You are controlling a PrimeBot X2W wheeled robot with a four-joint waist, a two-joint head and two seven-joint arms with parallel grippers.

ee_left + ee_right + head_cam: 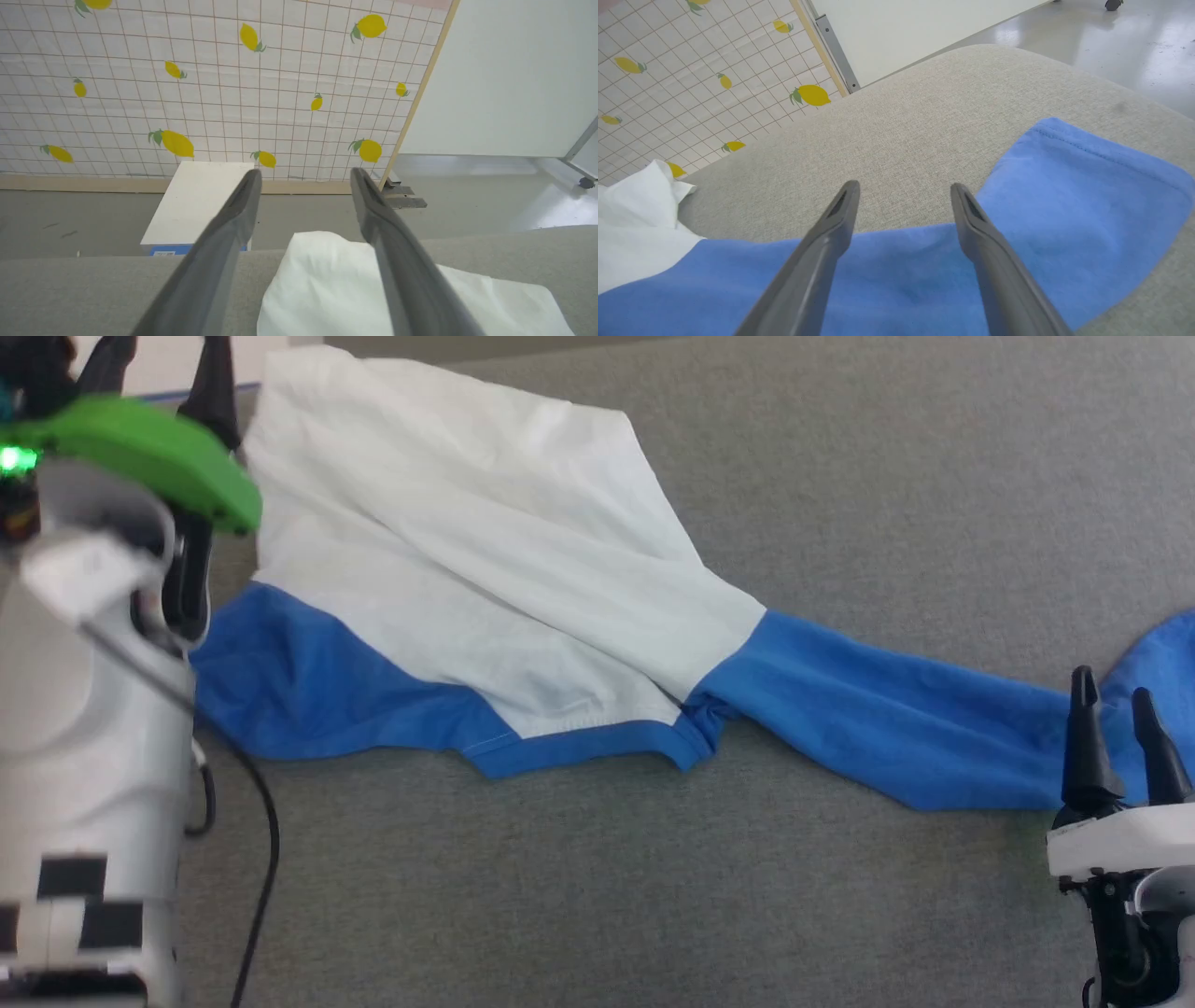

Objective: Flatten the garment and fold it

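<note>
The garment [485, 551] lies wrinkly, not folded yet. Its white corner [327, 280] is by the open left tool [306, 179], its blue sleeve [1064, 210] by the open right tool [906, 191].

You've got even, bright, diffuse light with only faint shadows in the folds of the garment [485, 569], glare on the glossy floor [1134, 42] at upper right of the right wrist view, a blurred, out-of-focus left forearm [84, 709] at the head view's left edge, and wide-angle bending at wrist-view edges.
</note>
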